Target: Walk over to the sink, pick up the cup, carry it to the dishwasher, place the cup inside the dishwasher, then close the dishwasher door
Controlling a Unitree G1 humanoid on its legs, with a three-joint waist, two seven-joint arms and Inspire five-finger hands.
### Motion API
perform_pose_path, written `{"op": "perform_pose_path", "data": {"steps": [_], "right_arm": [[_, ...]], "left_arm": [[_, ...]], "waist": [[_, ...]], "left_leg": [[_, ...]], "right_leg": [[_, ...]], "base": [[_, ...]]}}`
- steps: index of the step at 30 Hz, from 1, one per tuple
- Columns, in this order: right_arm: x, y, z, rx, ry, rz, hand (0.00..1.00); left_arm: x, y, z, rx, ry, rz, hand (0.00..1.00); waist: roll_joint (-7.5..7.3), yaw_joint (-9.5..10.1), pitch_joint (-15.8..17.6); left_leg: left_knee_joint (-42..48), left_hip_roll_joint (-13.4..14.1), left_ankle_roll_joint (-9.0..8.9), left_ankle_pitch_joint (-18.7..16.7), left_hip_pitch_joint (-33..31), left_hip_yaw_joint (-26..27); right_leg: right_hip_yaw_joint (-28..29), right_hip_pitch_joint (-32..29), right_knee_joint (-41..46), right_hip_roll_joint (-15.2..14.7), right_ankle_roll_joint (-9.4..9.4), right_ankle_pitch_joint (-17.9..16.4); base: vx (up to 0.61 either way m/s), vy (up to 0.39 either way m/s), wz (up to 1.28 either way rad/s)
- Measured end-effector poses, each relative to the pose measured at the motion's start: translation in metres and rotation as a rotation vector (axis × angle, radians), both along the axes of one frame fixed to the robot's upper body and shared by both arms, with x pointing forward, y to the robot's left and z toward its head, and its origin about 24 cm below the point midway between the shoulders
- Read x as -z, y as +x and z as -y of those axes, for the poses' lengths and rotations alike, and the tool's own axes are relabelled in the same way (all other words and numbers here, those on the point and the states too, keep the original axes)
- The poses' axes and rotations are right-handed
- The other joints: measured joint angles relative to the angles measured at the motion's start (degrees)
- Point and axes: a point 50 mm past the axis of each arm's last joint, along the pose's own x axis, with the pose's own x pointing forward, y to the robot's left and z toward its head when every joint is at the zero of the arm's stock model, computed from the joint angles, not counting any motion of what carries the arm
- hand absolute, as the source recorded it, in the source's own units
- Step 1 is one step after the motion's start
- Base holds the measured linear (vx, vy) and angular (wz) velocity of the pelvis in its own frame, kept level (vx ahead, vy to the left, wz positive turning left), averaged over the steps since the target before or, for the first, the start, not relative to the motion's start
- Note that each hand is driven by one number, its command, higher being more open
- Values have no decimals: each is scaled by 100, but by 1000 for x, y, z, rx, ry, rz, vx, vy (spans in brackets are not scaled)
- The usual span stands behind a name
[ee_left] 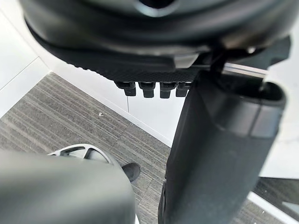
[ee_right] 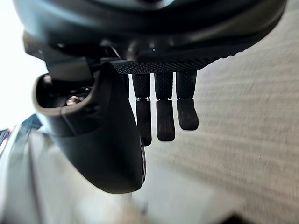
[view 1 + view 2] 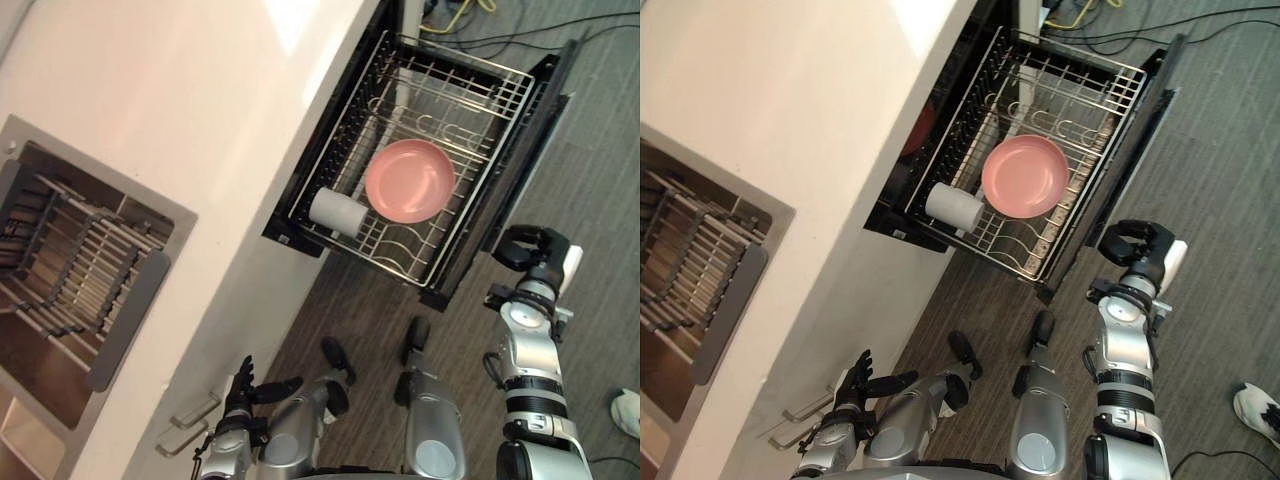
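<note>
Low at the near left, the left hand (image 3: pixel 240 395) hangs by the white cabinet front, fingers straight and spread, holding nothing. The right hand (image 3: pixel 535 248) is further out on the right, fingers loosely curled with nothing in them, just beside the near corner of the dishwasher door (image 3: pixel 542 120). Whether it touches the door I cannot tell.

The cup (image 3: pixel 338 211) is not at the sink (image 3: pixel 130 310). It lies on its side in the near left corner of the pulled-out rack (image 3: pixel 460 95), beside a pink plate (image 3: pixel 408 180), its long axis running roughly left to right. Which end is the mouth is hard to make out.

With the cup placed, I judge closing to be the step in hand. The door and rack lie to the left of and beyond the right hand, which is much the nearer of the two, so the push would go left and away, towards the counter (image 3: pixel 200 100). The counter's overhang hides the back of the dishwasher's inside, and the door shows nearly edge-on. A person's shoe (image 3: pixel 628 410) is cut off at the right.
</note>
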Motion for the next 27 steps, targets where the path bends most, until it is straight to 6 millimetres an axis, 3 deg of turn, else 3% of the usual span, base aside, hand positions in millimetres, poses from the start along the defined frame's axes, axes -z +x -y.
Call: {"op": "perform_pose_path", "data": {"steps": [10,12,16,20,23,24,27], "right_arm": [[15,-7,35,79,-113,-169,0],[22,-9,41,93,-124,-215,0],[37,-7,49,65,-127,-336,0],[28,4,62,17,-127,-410,0],[6,27,57,-78,-12,-319,0],[6,30,56,-92,15,-338,100],[14,28,58,-105,167,-302,100]], "left_arm": [[6,-11,5,-96,-177,-15,100],[10,-19,3,-171,-269,-40,100],[23,-55,-1,-331,-481,-136,100],[31,-83,7,-343,-563,-228,100],[35,-95,11,-399,-612,-275,100],[35,-98,11,-411,-623,-291,100],[36,-102,9,-428,-637,-302,100]], "waist": [[42,136,-30],[40,242,-107],[66,398,-500],[181,646,-780],[244,758,-976],[234,844,-1048],[161,937,-1112]], "left_leg": [[-375,-461,50,273,441,-1060],[-405,-554,55,279,555,-1294],[-581,-742,107,414,824,-1894],[-727,-807,89,500,978,-2313],[-733,-790,70,520,984,-2479],[-734,-781,66,523,1006,-2521],[-773,-735,42,540,1019,-2560]], "right_leg": [[-955,400,1300,-854,164,-922],[-1209,556,1601,-1069,210,-1142],[-1850,1038,2013,-1437,363,-1477],[-2332,1422,2162,-1564,434,-1618],[-2478,1547,2162,-1555,431,-1625],[-2497,1593,2158,-1543,426,-1631],[-2489,1624,2115,-1468,419,-1634]], "base": [[18,46,59],[48,8,65],[89,-29,76],[100,-72,58],[66,-58,27],[72,-76,21],[47,-72,8]]}}
